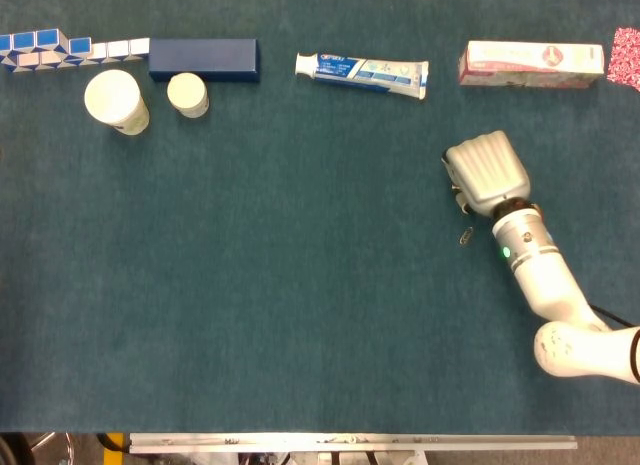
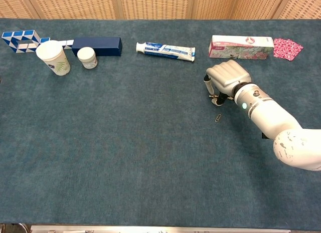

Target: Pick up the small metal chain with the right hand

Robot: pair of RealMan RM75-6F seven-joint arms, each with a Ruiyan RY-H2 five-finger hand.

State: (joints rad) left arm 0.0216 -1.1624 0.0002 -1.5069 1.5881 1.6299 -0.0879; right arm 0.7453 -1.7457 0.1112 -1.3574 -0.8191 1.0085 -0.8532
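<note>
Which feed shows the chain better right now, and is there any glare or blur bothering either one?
Head view: even light, no glare, sharp, but the right hand hides most of the chain. Chest view: equally sharp; the chain peeks out beneath the fingers, tiny, with the paper clip clear on the cloth.

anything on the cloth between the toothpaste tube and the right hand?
Nothing: bare blue cloth between the toothpaste tube and the right hand, clear in the chest view.

Right hand point(image 1: 484, 170) over chain point(image 1: 460, 197)
</note>
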